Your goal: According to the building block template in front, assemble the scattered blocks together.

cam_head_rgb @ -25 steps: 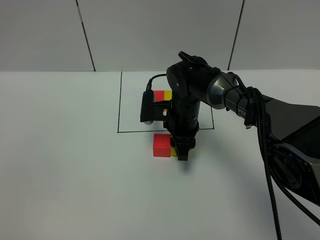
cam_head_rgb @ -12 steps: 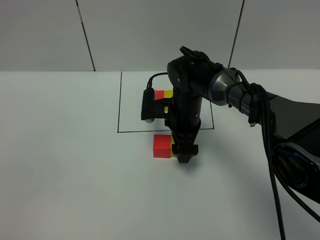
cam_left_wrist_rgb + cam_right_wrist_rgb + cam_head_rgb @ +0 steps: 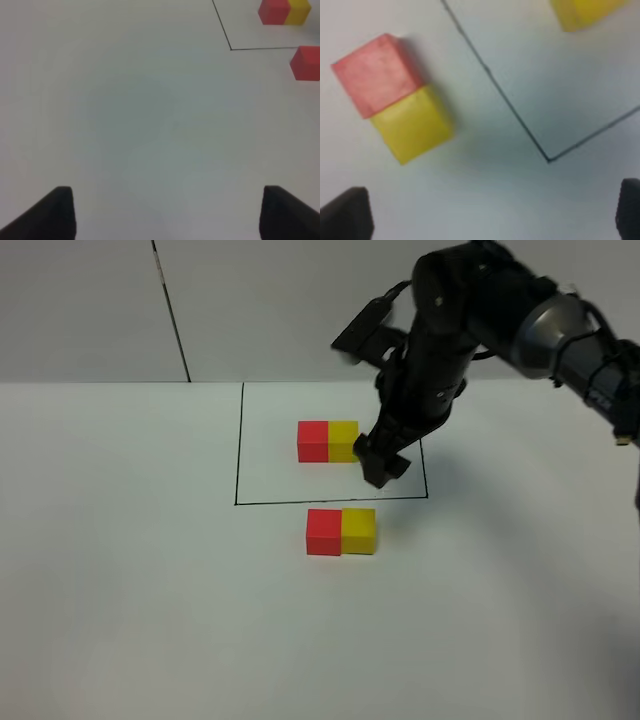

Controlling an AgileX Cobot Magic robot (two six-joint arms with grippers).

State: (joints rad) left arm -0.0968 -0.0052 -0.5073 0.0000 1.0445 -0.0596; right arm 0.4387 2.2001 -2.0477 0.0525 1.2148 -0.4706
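Note:
The template, a red cube [image 3: 313, 441] joined to a yellow cube [image 3: 343, 440], sits inside the black drawn rectangle [image 3: 238, 460]. In front of the rectangle, the loose red cube [image 3: 323, 531] and loose yellow cube [image 3: 359, 530] lie touching, red on the left. My right gripper [image 3: 381, 470] hangs open and empty above the rectangle's right part, behind the loose pair. Its wrist view shows the loose red cube [image 3: 375, 72], the loose yellow cube [image 3: 412, 125] and the template's yellow cube [image 3: 585, 12]. My left gripper [image 3: 172, 215] is open over bare table, far from the cubes.
The white table [image 3: 150, 590] spreads around the cubes. The right arm [image 3: 560, 330] reaches in from the right, above the table. The left wrist view shows the template [image 3: 282, 11], the rectangle's corner [image 3: 230, 49] and the loose red cube [image 3: 306, 62].
My right gripper has let go of the loose yellow cube, risen and moved back over the rectangle. The yellow cube stays against the red one.

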